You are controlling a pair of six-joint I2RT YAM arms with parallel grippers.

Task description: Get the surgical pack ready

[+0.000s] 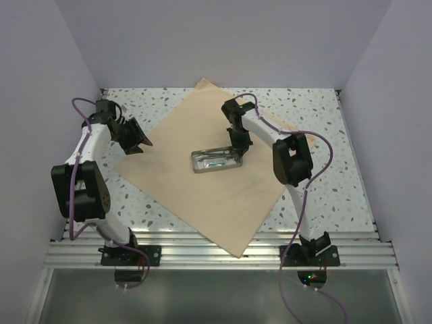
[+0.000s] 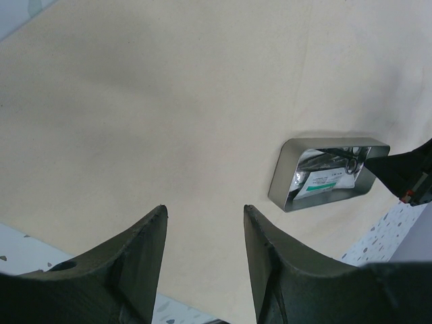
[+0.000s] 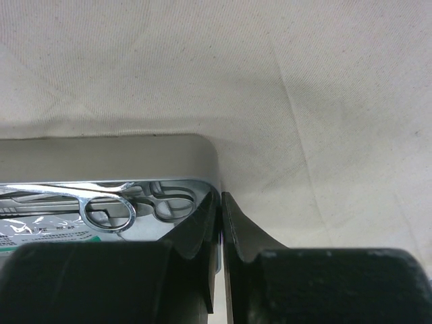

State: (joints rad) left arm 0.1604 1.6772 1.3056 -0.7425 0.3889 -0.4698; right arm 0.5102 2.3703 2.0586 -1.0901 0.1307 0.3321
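Black fingers (image 3: 196,226) of the right tool (image 3: 220,206) fill the bottom of the right wrist view. They are drawn almost together, one inside and one outside the end wall of a shallow metal tray (image 3: 101,158). Only a thin slit shows between them, so this tool is pinched on that wall.

Inside the tray lie steel scissors (image 3: 108,210), their ring handles toward the tool, on top of a clear packet (image 3: 40,233). The packet has a white label with a green band. Its small print is too blurred to read, and no brand name can be made out in any view.

The tray sits near the middle of the surgical pack (image 1: 202,196), a tan cloth sheet spread flat and unfolded. The sheet is turned like a diamond on the speckled surface (image 1: 324,135). Its far corner lies close to the back wall, and its near corner reaches onto the aluminium rail (image 1: 202,253) where both arm bases are bolted.

The left tool (image 2: 204,210) hangs above the sheet's left edge, well apart from the tray. Its two dark fingers stand moderately apart with nothing between them, and mostly bare tan cloth shows through the gap. From this wrist view the tray appears off to the right, with the tip of the right tool at its far end
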